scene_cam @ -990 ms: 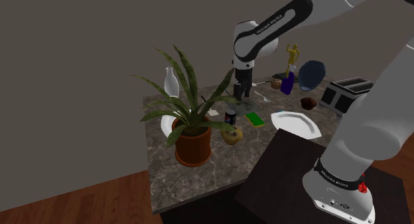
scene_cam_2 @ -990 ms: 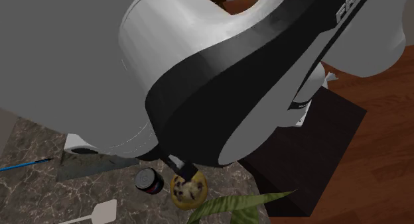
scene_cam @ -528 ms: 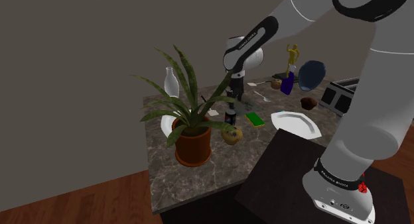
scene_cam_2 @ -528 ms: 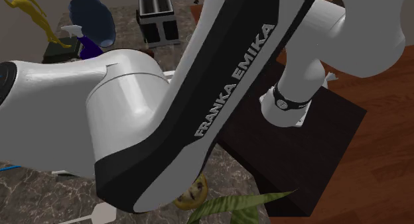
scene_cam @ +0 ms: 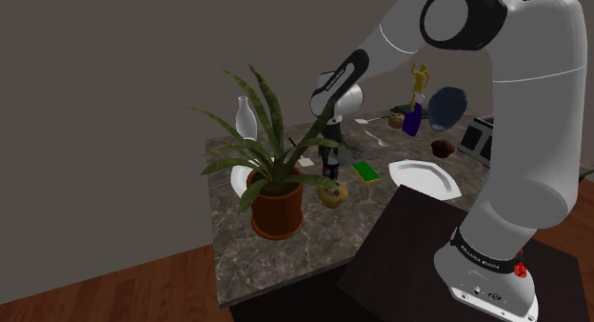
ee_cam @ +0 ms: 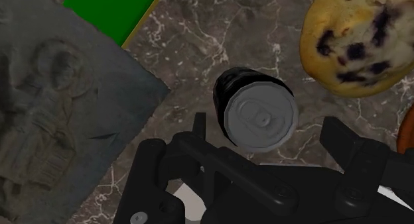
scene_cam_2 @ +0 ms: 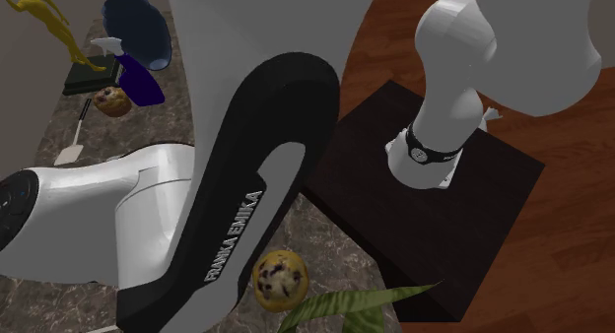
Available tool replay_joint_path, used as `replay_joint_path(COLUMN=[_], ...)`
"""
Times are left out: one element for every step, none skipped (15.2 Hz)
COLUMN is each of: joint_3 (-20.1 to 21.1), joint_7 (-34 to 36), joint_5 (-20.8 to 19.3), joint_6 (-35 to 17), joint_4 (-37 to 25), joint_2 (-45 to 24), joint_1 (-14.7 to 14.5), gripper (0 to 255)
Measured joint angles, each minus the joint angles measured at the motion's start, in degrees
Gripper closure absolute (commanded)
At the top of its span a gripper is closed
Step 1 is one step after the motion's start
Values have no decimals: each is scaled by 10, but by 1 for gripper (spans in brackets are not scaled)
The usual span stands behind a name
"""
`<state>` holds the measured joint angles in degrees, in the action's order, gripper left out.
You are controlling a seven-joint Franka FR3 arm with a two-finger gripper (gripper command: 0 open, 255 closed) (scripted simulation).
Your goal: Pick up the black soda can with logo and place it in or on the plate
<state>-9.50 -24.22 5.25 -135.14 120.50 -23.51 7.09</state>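
We see the white Franka arm [scene_cam: 533,101] arching from its dark stand [scene_cam: 428,244] out over the marble counter [scene_cam: 257,258], its hand lowered just past the leaves of the potted plant [scene_cam: 276,201]. The plant stands in a terracotta pot near the counter's front edge.

The white plate [scene_cam: 425,179] lies on the counter's corner beside the stand, with nothing on it. A flat green slab [scene_cam: 366,171] lies between the plate and the spot where the hand comes down.

In the wrist view a grey embossed mat [ee_cam: 60,103] lies flat on the marble, with the green slab touching its far edge. A blueberry muffin [ee_cam: 361,44] sits near the can on the other side.

The black soda can [ee_cam: 255,110] stands upright on bare marble between mat and muffin, its grey lid facing the camera. It is well apart from the plate.

The gripper [ee_cam: 264,123] hangs right over the can. Its fingers [ee_cam: 335,133] are spread, one on each side of the can, and neither touches it.
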Motion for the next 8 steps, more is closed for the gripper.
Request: replay_joint_path(joint_3=[1, 2, 3, 4, 4, 5, 5, 5], joint_7=[-1, -2, -3, -5, -5, -5, -5, -6], joint_5=[2, 3, 5, 6, 7, 8, 8, 8], joint_6=[-6, -13, -20, -27, -33, -35, -36, -37], joint_4=[0, 0, 2, 4, 5, 6, 4, 4], joint_2=[-6, -14, -18, -24, -28, -30, -32, -33], joint_1=[0, 2, 2, 3, 3, 3, 3, 3], gripper=[0, 0, 0, 0, 0, 0, 0, 0])
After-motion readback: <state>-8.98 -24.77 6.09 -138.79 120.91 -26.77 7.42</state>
